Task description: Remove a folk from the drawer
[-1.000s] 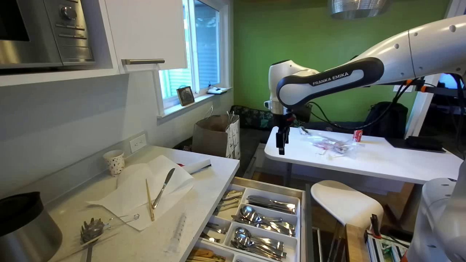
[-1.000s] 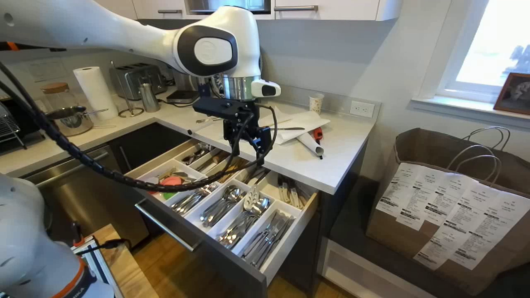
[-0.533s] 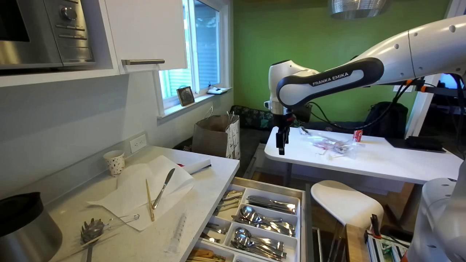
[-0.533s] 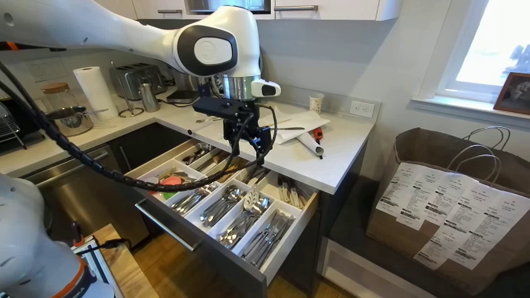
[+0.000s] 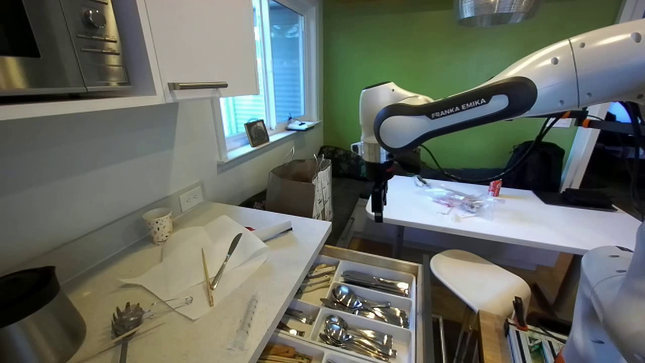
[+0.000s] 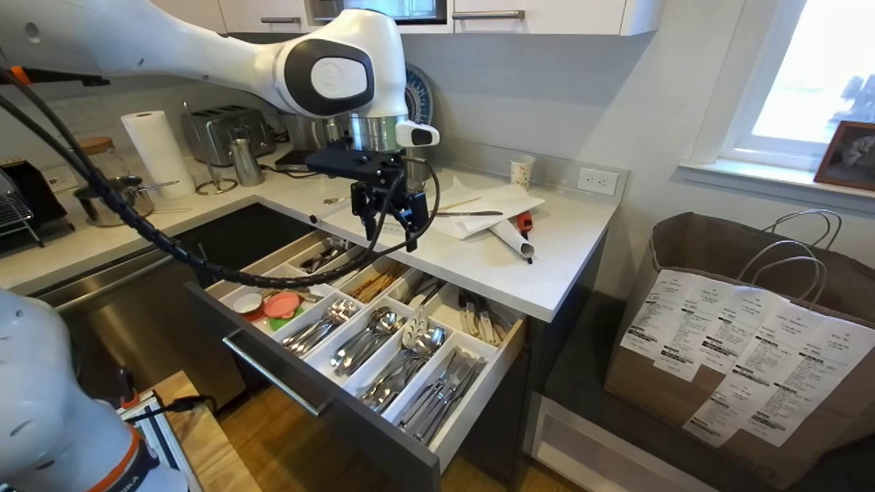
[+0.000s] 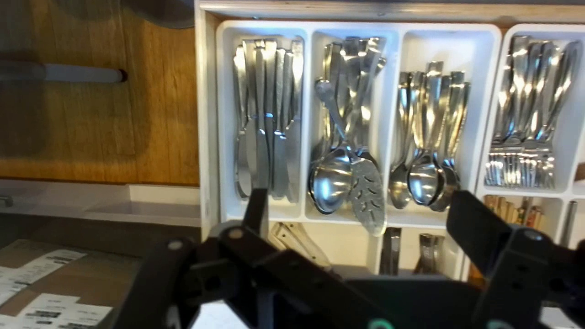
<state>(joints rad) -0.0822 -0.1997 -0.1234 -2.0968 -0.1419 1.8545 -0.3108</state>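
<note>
The arm (image 5: 554, 80) is glossy white, dotted with grey round caps (image 5: 555, 61), and its curved black band (image 5: 456, 118) is lettered FRANKA EMIKA in pale capitals. Its collar (image 6: 376, 132) is shiny silver metal. The cable (image 6: 260, 280) is thick, black and ribbed. An orange ring (image 6: 123, 463) circles the white base (image 6: 34, 383). The gripper (image 7: 360, 196) is black, with blocky fingers (image 7: 477, 230), pale round screw heads (image 7: 236, 233) and green marks (image 7: 380, 323).

In an exterior view the white arm (image 6: 239, 61) extends from the left, its wrist (image 6: 376, 133) bent so the black gripper (image 6: 392, 241) points down. In the wrist view the fingers (image 7: 476, 228) stand wide apart, one left, one right.
</note>
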